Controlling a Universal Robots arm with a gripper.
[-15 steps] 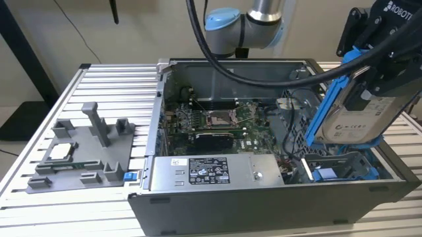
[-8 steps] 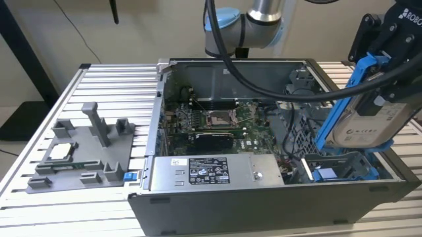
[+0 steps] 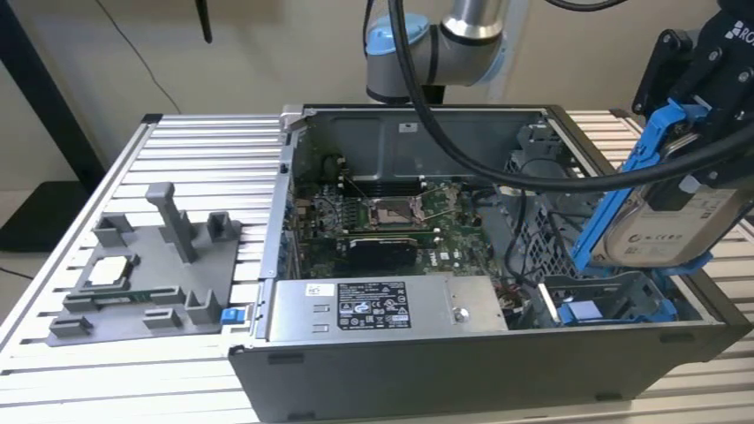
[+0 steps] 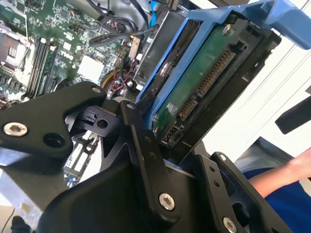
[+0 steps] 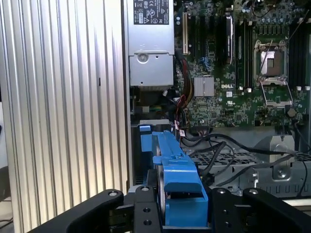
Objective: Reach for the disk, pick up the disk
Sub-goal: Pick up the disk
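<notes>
Fingers (image 5: 182, 213) are clamped on the disk (image 3: 674, 225) by its blue bracket, holding it tilted on edge above the open case (image 3: 471, 371) at the exterior view's right, apparently lifted out of its bay. Black linkage hides the contact in the second wrist view, and the disk's far end is cut off there.
</notes>
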